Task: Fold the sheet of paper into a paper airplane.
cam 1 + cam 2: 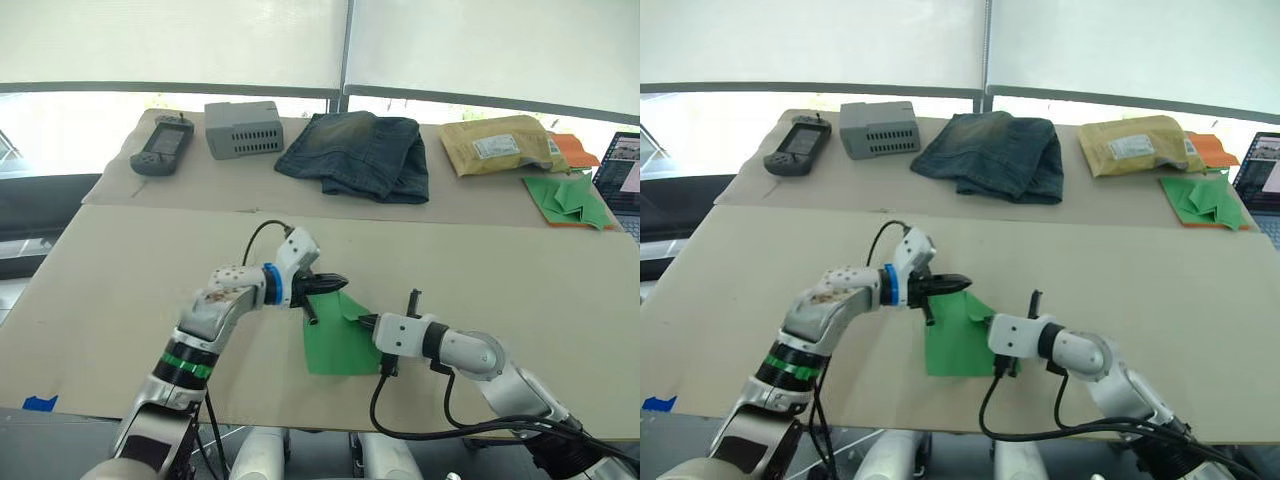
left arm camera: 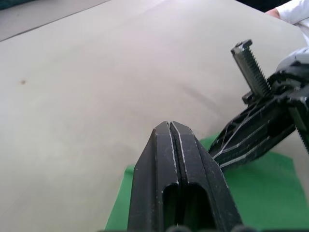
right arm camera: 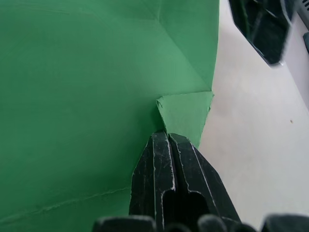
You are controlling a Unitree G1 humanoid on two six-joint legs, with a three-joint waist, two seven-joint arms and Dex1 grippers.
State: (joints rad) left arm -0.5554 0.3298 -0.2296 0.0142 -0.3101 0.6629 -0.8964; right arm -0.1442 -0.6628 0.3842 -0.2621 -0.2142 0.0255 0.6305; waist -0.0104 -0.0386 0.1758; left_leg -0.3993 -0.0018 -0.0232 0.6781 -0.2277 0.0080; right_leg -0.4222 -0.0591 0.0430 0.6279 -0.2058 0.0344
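— Found the sheet of paper [image 1: 335,352]?

— Yes. Lying near the front edge of the tan table [image 1: 130,250], between the two arms. Bright green, mostly flat, with the far right corner lifted a little.

— Anything from the head views that the wrist views miss?

— The row along the far side: a handheld device [image 1: 162,146], a grey box [image 1: 243,129], blue jeans [image 1: 355,152], a padded envelope [image 1: 498,146], then a heap of green paper pieces with an orange sheet [image 1: 570,197]. All well apart from the sheet.

— And from the right wrist?

— Crease lines running across the green surface. Also a small triangular flap turned over at the edge, its point meeting the tips of the right gripper [image 3: 167,134]. Fingers pressed together there; hard to tell whether any paper is caught between them.

— Left gripper [image 2: 170,124]?

— Pressed together too, holding nothing, at the sheet's far edge and pointing toward the right gripper. Not touching the paper, but above it. Left wrist adds a white sleeve [image 2: 295,9] beyond the right gripper.

— Shape so far?

— Broad and roughly four-sided, not yet a pointed wedge.
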